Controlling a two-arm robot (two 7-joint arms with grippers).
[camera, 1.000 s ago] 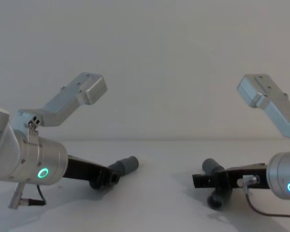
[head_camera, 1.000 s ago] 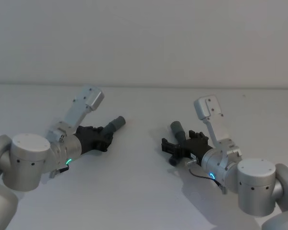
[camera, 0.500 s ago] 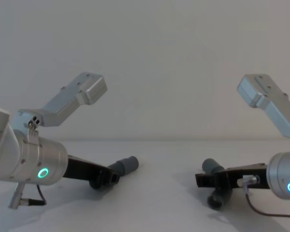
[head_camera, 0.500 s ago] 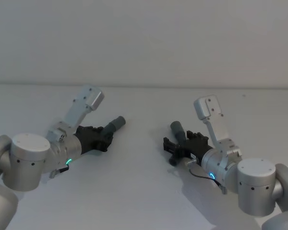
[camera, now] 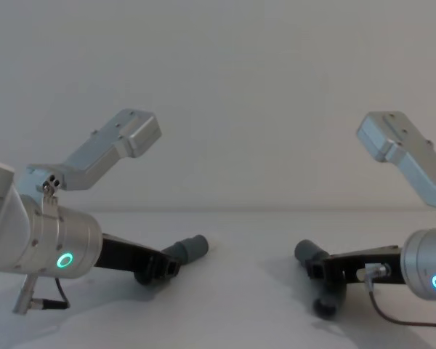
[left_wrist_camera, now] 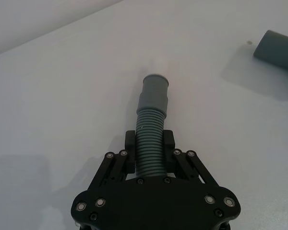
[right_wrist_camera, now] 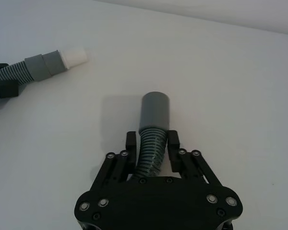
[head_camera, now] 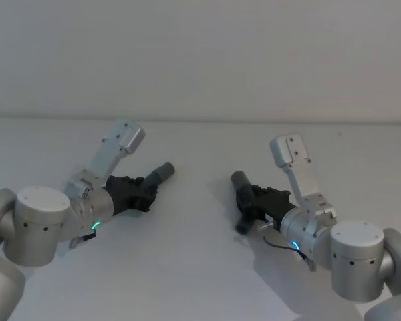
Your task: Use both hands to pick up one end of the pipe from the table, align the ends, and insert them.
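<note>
The left arm (head_camera: 43, 224) and right arm (head_camera: 351, 257) reach forward low over the white bench (head_camera: 200, 277). The left gripper (head_camera: 148, 188) is clamped on the ribbed middle of the left pipe piece (head_camera: 159, 174), one finger against each side. Beyond the fingers, the left cuff (left_wrist_camera: 155, 88) juts forward and towards the robot's right. It tilts a little up off the bench and ends in a white tip (right_wrist_camera: 75, 56). The right gripper (head_camera: 244, 202) is still closing around the ribbed part of the right pipe piece (head_camera: 241, 190). The right cuff (right_wrist_camera: 155, 111) points ahead and leftward, while the piece's other end bends down below the fingers. The two cuffs are well apart, with bare bench between them.
</note>
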